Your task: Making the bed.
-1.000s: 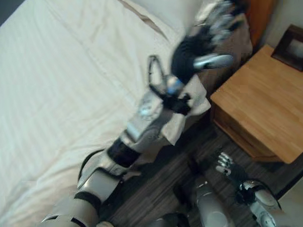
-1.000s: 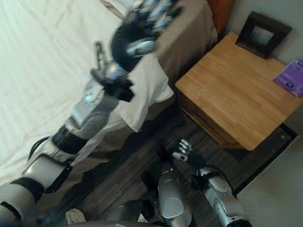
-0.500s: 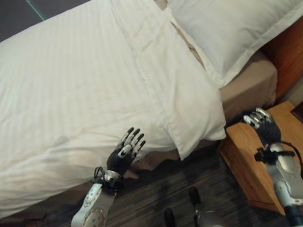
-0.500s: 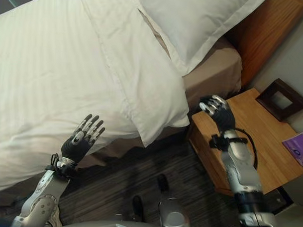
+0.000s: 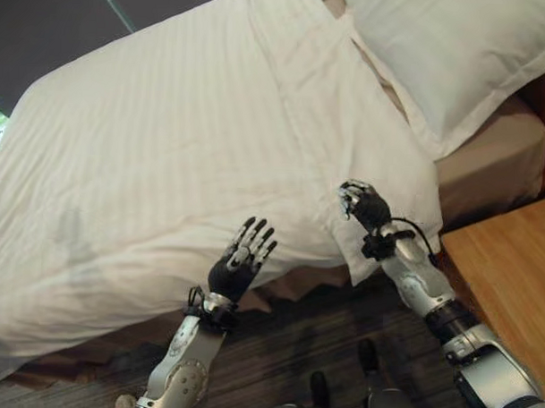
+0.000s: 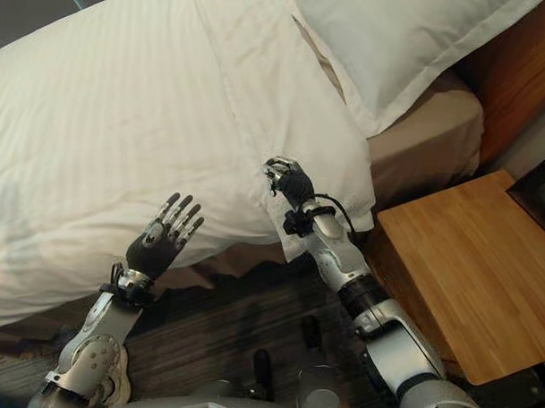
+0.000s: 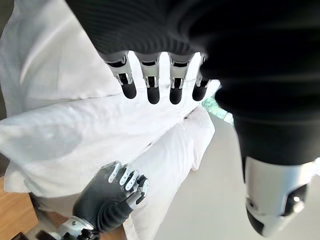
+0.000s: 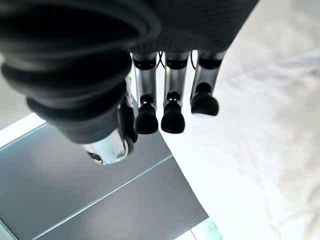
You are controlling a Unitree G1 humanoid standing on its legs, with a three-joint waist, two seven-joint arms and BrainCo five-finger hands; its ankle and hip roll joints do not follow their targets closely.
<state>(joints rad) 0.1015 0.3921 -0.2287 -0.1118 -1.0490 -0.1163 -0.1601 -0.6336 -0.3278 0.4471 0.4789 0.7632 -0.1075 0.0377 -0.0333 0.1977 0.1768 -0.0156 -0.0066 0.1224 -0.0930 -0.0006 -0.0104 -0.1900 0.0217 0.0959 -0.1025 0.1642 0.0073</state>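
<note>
Beside the bed (image 5: 488, 176), my left hand (image 5: 237, 267) hovers with straight fingers at the white duvet's (image 5: 167, 156) edge, my right hand (image 5: 362, 205) loosely curled, empty, over its folded corner below the pillow (image 5: 457, 49).

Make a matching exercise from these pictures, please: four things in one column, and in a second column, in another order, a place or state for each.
Things:
1. left hand
2. right hand
3. pillow
4. bedside table

Places or states:
A. wooden, beside the bed at the robot's right
B. lies at the head of the bed, partly over the tan sheet
C. fingers straight, raised at the near edge of the white duvet
D. fingers bent, over the duvet's hanging corner

Pairs: 1-C, 2-D, 3-B, 4-A
</note>
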